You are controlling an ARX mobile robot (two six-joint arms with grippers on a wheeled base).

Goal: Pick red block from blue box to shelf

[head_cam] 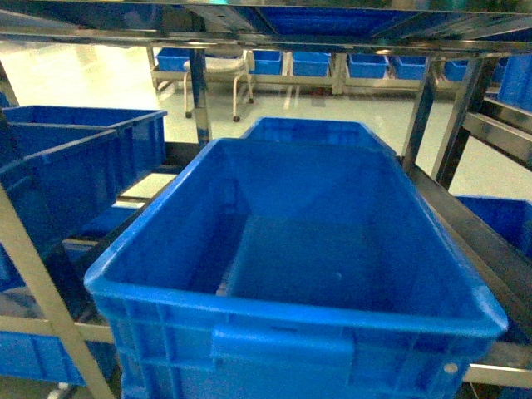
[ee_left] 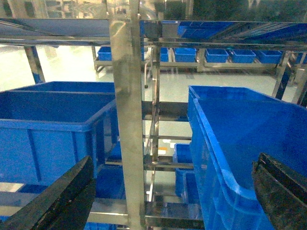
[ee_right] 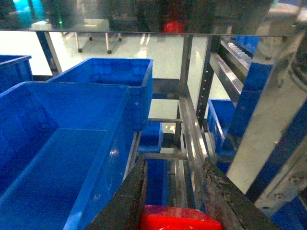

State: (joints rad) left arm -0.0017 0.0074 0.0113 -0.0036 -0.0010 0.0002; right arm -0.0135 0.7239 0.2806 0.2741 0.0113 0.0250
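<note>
Right gripper (ee_right: pixel 175 191) is clamping the one red block (ee_right: pixel 178 218) between its two fingers, beside a steel shelf (ee_right: pixel 191 139) rail. Left gripper (ee_left: pixel 168 191) is hanging wide open, gripping nothing. Head view is showing one big crate (head_cam: pixel 291 332) up front, two more behind.

Shiny pale floor (head_cam: pixel 100 79) w/ lots of glare. Low racks along the far side holding a row of small blue bins (head_cam: pixel 312 63), plus a white wheeled frame (head_cam: pixel 218 83) nearby.
</note>
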